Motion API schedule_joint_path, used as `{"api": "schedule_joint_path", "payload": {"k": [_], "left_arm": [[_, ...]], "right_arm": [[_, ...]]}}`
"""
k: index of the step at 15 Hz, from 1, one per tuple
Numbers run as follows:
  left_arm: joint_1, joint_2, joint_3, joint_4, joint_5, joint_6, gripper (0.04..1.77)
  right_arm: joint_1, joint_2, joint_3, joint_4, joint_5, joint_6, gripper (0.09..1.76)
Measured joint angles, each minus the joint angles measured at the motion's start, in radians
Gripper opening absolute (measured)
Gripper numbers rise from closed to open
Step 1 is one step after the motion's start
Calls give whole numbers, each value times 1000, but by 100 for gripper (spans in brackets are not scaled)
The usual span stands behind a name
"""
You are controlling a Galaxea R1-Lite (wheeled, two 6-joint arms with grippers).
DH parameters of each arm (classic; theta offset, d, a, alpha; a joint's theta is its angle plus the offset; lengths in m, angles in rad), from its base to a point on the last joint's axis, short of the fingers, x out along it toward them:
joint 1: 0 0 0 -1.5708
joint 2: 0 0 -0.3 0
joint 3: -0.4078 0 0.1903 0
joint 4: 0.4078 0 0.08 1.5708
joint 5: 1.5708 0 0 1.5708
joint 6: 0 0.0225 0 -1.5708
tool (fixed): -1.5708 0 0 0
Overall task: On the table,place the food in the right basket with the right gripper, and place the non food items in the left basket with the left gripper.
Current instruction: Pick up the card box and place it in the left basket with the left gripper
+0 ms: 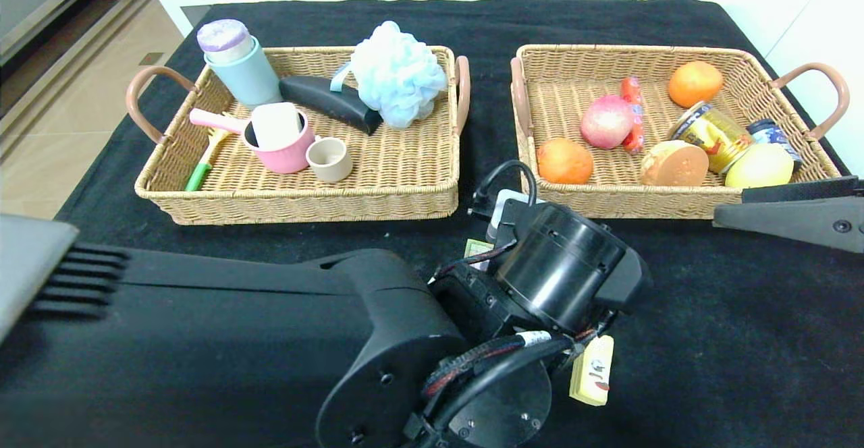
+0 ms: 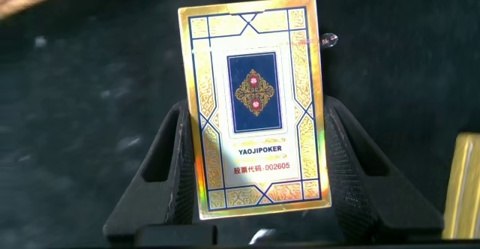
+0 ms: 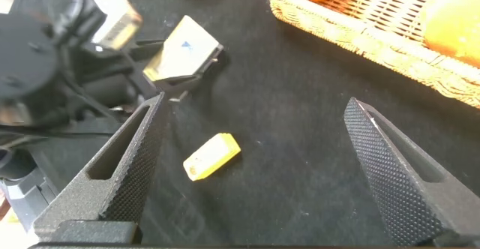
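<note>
Baskets (image 1: 297, 195): two; card box (image 2: 255, 106): one

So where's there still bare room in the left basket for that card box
The left basket has bare weave along its near right side, between the beige cup, the blue bath puff and the right wall. Its far left end is crowded with the pink saucepan, bottle and black case. The left gripper grips the card box.

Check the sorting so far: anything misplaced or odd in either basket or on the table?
Nothing misplaced: the left basket holds only non-food, the right basket only food. Two items remain on the table: the card box, clamped in the left gripper, and the small yellow wrapped block, lying under the open right gripper.
</note>
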Motion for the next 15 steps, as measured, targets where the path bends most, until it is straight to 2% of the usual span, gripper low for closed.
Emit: {"api": "schedule_joint_path", "payload": {"k": [9,15], "left_arm": [[11,-164,28,16,-1,112,103],[112,-231,0,0,-21,235,103]], "right_arm": [[-1,-5,0,0,0,0,171],[0,-12,1,0,0,0,171]]}}
